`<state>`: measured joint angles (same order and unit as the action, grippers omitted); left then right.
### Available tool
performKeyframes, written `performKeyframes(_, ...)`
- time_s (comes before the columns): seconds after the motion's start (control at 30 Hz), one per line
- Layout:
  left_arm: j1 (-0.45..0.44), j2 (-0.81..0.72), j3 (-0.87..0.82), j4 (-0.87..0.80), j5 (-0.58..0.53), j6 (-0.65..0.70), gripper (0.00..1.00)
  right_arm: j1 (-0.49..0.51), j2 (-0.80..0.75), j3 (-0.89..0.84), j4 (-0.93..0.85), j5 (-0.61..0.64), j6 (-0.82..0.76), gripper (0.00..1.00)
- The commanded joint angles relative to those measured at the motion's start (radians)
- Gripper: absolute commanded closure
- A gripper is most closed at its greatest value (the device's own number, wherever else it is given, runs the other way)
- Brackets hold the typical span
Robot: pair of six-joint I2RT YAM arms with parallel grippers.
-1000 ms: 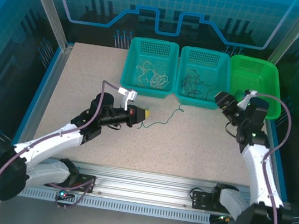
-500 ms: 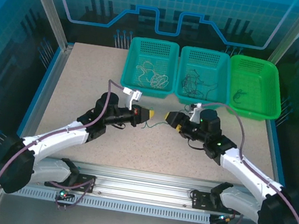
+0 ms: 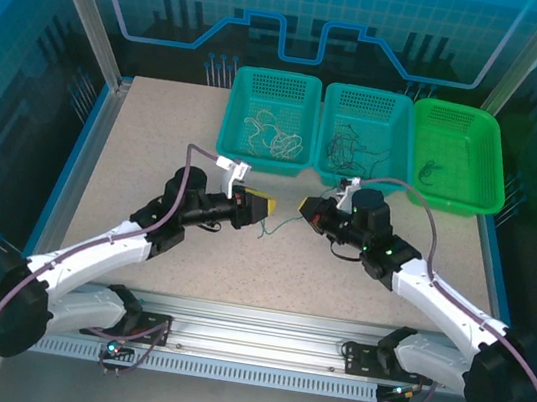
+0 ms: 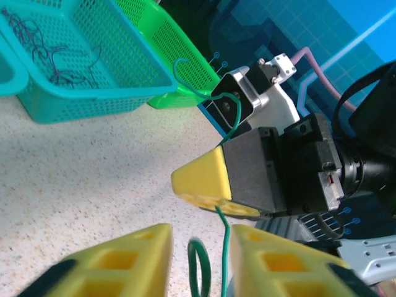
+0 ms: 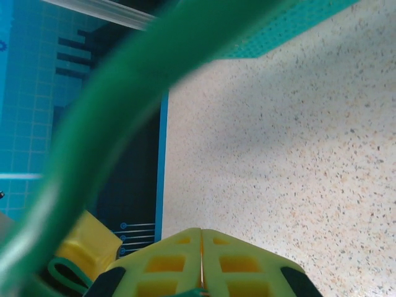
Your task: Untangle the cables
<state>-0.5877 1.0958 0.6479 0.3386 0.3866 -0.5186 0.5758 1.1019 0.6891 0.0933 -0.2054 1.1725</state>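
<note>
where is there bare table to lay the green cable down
The far left of the table, beside the left teal basket, is bare. So is the near strip between the arms, before the rail. It is crowded in the middle, where the left gripper and right gripper face each other across the green cable.

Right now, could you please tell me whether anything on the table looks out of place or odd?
One green cable is outside the baskets, running between the left pincer and the shut right pincer. A stretch of it curves close across the right wrist camera, blurred. Otherwise nothing stands out.
</note>
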Motion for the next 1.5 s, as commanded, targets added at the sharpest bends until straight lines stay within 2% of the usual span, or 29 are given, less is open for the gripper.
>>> performKeyframes(0.0,-0.007,-0.056,0.017,-0.057,-0.009,0.064,0.59,-0.048,-0.024,0.057,-0.077,0.043,-0.067,1.00)
performKeyframes(0.13,-0.007,-0.119,0.025,-0.141,-0.007,0.123,0.57,-0.171,-0.019,0.101,-0.109,0.015,-0.128,1.00)
performKeyframes(0.37,-0.008,-0.240,0.015,-0.267,0.011,0.206,0.54,-0.507,0.023,0.185,-0.158,-0.044,-0.244,1.00)
performKeyframes(0.57,-0.008,-0.304,-0.009,-0.300,-0.016,0.217,0.53,-0.740,0.163,0.315,-0.202,0.079,-0.367,1.00)
performKeyframes(0.7,-0.008,-0.328,-0.016,-0.319,-0.042,0.229,0.52,-0.847,0.320,0.389,-0.178,0.173,-0.331,1.00)
performKeyframes(0.97,-0.007,-0.338,0.000,-0.408,-0.090,0.253,0.37,-0.929,0.633,0.660,-0.252,0.258,-0.243,1.00)
performKeyframes(1.03,-0.007,-0.345,-0.007,-0.413,-0.106,0.249,0.33,-0.933,0.703,0.733,-0.267,0.244,-0.240,0.91)
performKeyframes(1.13,-0.007,-0.366,-0.016,-0.422,-0.139,0.243,0.26,-0.936,0.794,0.861,-0.361,0.162,-0.239,0.59)
performKeyframes(1.17,-0.007,-0.374,-0.017,-0.429,-0.154,0.243,0.24,-0.933,0.802,0.884,-0.396,0.154,-0.235,0.54)
performKeyframes(1.3,-0.007,-0.413,-0.031,-0.440,-0.208,0.241,0.13,-0.915,0.706,0.773,-0.338,0.171,-0.224,0.45)
performKeyframes(1.4,-0.007,-0.439,-0.051,-0.429,-0.272,0.246,0.03,-0.905,0.593,0.653,-0.292,0.130,-0.236,0.44)
performKeyframes(1.47,-0.006,-0.443,-0.066,-0.431,-0.366,0.249,0.01,-0.887,0.473,0.546,-0.258,0.122,-0.272,0.44)
